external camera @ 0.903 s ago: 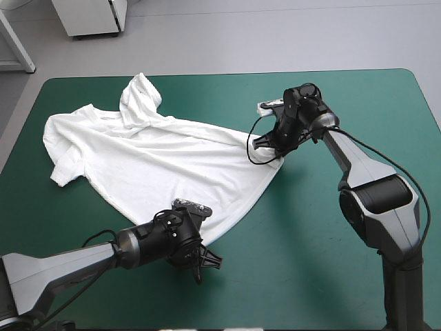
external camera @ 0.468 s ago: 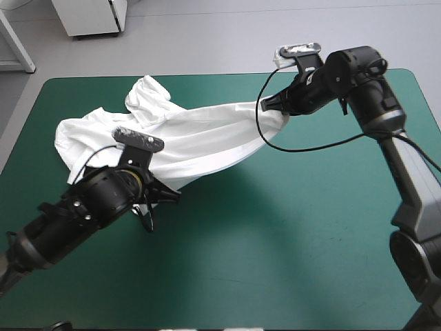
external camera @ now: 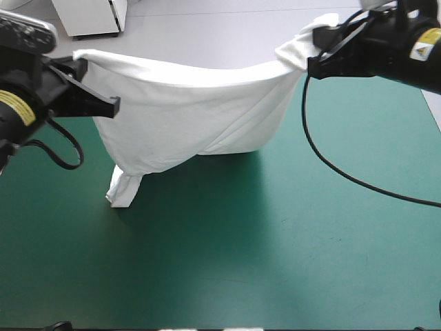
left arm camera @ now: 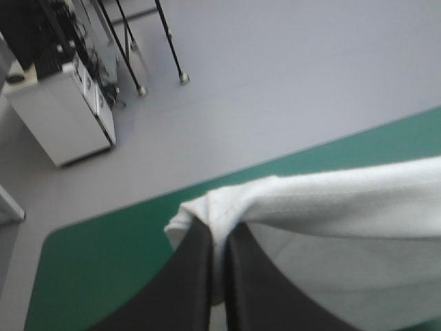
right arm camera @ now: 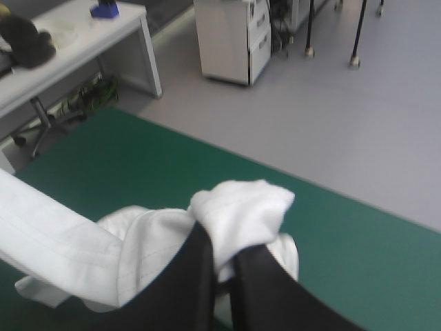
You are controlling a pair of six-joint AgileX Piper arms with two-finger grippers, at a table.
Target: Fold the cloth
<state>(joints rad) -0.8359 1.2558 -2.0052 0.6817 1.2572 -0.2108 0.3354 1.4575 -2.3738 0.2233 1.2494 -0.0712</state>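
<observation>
The T-shirt (external camera: 193, 114) hangs as a sheet between the two raised grippers, over the far half of the table (external camera: 289, 262). Its top edge sags slightly in the middle. Its lowest part, a bunched end near the left side, touches the teal-green cover. The left gripper (external camera: 81, 69) pinches one top corner, its fingers all but closed with the fabric between them. The right gripper (external camera: 318, 56) pinches the other corner the same way, with a wad of fabric bulging past its tips.

The step in hand, as I judge it, is to lay the sheet out flat for folding. To do it well:
- Set both grippers at equal height.
- Draw them apart only until the sag goes, since the grip is on the corners alone.
- Lower the trailing end first, then travel so that the fabric unrolls without creases.
- Watch the bunched end, which may tuck under.
- Release only once the sheet rests on the cover.
</observation>
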